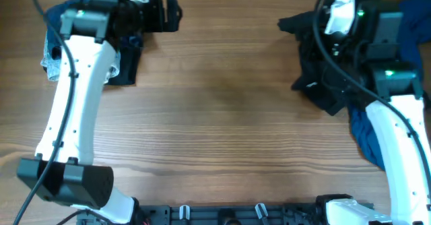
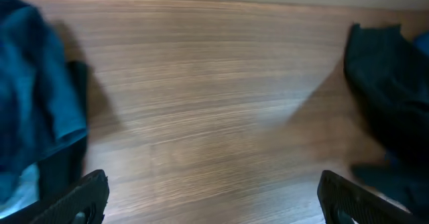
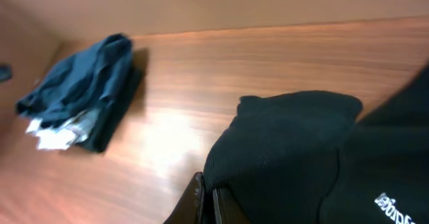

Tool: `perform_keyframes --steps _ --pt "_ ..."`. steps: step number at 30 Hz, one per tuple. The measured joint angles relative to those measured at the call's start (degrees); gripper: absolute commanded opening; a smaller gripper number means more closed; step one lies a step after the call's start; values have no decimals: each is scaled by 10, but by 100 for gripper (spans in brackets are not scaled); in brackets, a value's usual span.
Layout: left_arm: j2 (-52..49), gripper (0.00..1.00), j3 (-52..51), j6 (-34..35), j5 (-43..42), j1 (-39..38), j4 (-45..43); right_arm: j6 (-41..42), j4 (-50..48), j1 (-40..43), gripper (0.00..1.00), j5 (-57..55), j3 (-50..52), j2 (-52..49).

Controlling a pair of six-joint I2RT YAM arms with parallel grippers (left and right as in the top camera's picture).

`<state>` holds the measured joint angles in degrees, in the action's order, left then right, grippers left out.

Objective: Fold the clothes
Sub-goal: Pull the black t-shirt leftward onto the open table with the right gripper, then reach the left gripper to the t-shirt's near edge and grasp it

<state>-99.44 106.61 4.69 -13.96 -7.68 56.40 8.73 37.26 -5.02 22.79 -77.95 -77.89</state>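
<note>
Black garment (image 3: pixel 301 157) fills the nearest part of my right wrist view, bunched over my right pincer (image 3: pixel 206 200). Its fingers are pressed narrow, and as far as this blurred view lets me judge they pinch a fold of the cloth. From overhead the garment hangs crumpled from my right pincer over the far right of the table (image 1: pixel 222 117), its long axis running from the far edge back toward my right arm's base, with a blue garment (image 1: pixel 367 134) just beside it. My left pincer (image 2: pixel 213 187) hangs wide and holds nothing, next to the stack of blue clothes (image 1: pixel 60 36) at the far left and well apart from the black piece. So the right arm is nearer, and spreading it flat means drawing it leftward onto bare wood.
</note>
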Motion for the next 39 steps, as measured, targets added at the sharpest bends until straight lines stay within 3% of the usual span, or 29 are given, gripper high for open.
perform_keyframes --steps 6,15,20,24,28,33,39 --pt "5 100 0 4 0 46 28 10 8 -84 4 -7 -28 0" --pt "6 100 0 4 0 63 42 15 51 -238 4 -9 -151 0" --pt "6 100 0 4 0 68 48 10 89 -278 4 -7 -225 6" --pt "6 100 0 4 0 78 48 1 91 -278 4 -31 -259 32" --pt "6 100 0 4 0 88 53 0 130 -254 4 -159 -269 76" --pt "6 100 0 4 -7 88 65 7 196 -132 4 -260 -271 68" --pt "4 98 0 -7 -42 70 145 7 204 -10 4 -222 -271 -28"
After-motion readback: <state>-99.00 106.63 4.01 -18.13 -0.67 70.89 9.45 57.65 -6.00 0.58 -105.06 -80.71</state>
